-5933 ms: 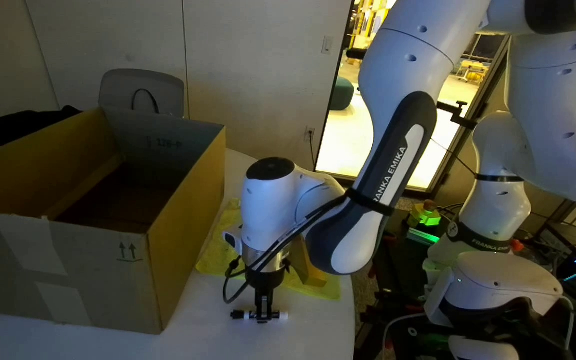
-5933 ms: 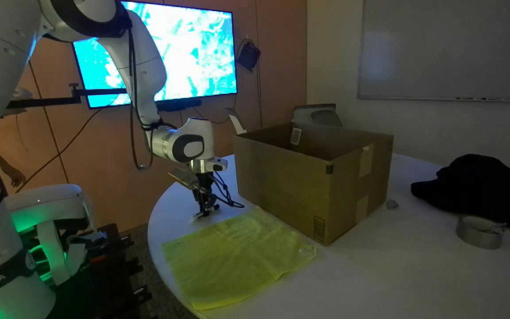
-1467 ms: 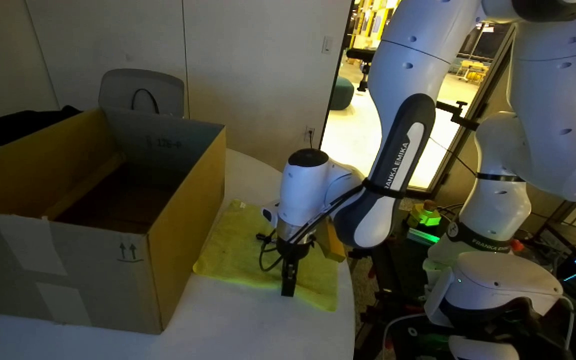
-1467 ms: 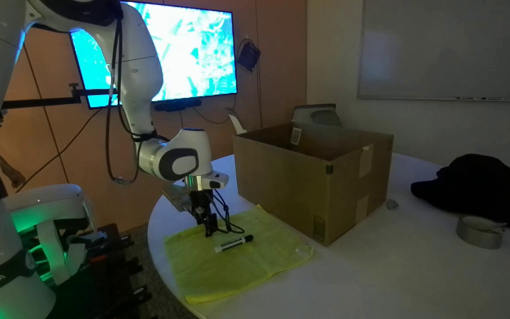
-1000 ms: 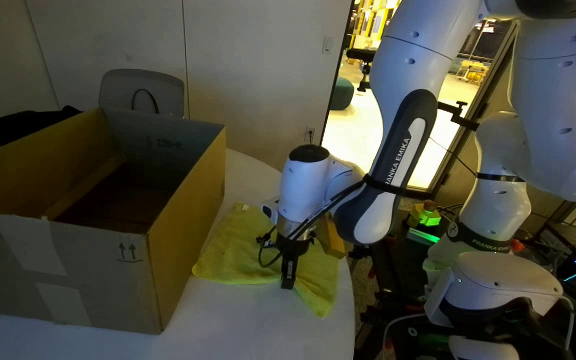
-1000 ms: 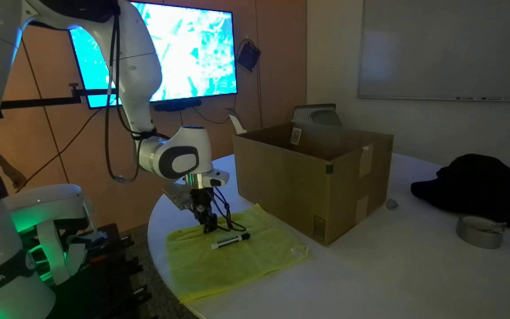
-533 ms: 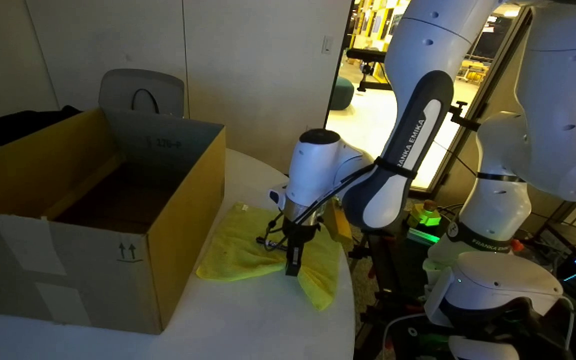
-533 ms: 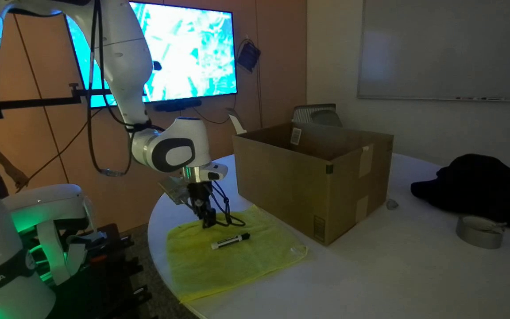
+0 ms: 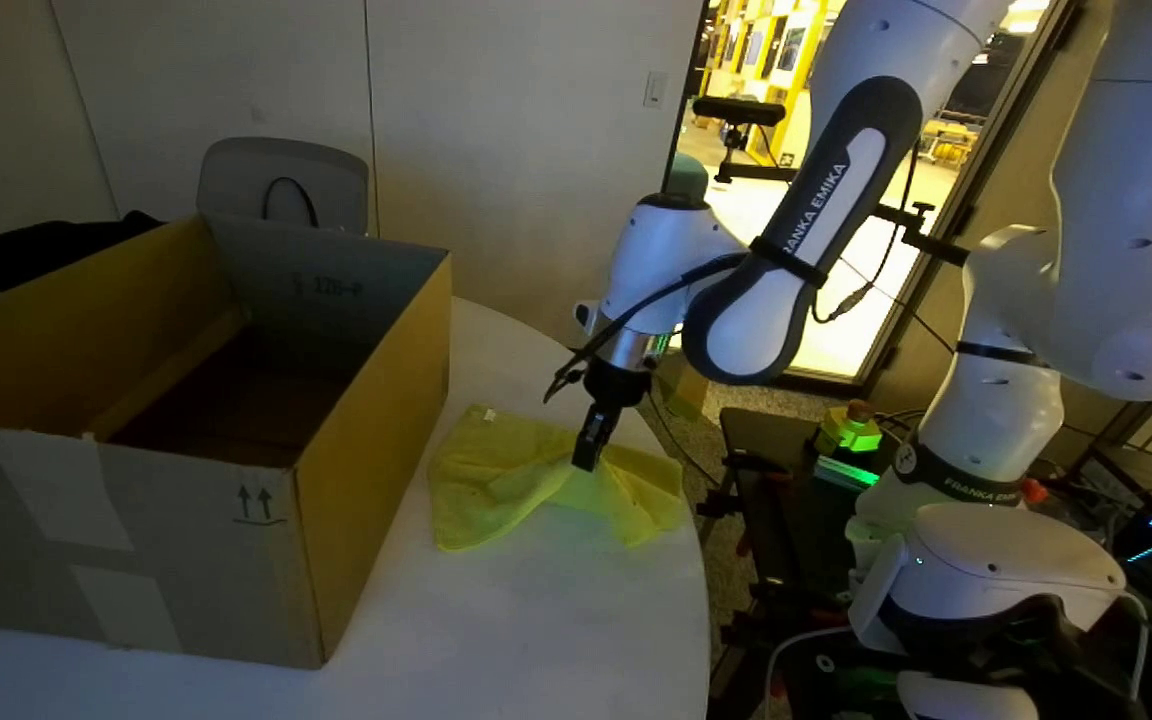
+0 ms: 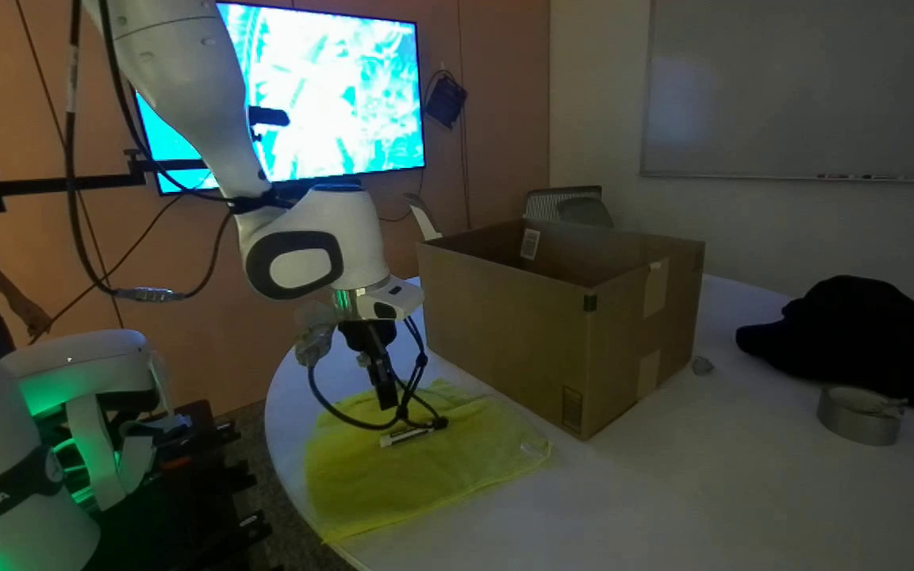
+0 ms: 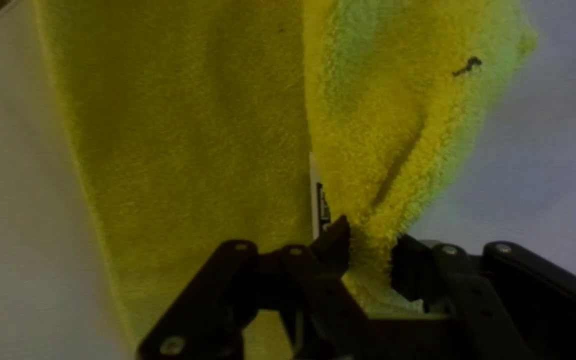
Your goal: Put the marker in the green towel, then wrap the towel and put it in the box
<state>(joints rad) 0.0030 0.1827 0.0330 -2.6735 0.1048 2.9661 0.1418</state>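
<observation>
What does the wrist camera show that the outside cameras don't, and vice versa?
Only the wrist view shows the two fingers separately, with the yellow towel pinched between them, and a clear dark mark on it. Only the exterior views show the box and the robot's arm. Both share the towel, the gripper and the white table, plus, in an exterior view, the marker.

In the wrist view, the marker (image 11: 315,197) is partly hidden behind the towel (image 11: 248,150); beside the towel, an exterior view crops the box (image 9: 206,540).
</observation>
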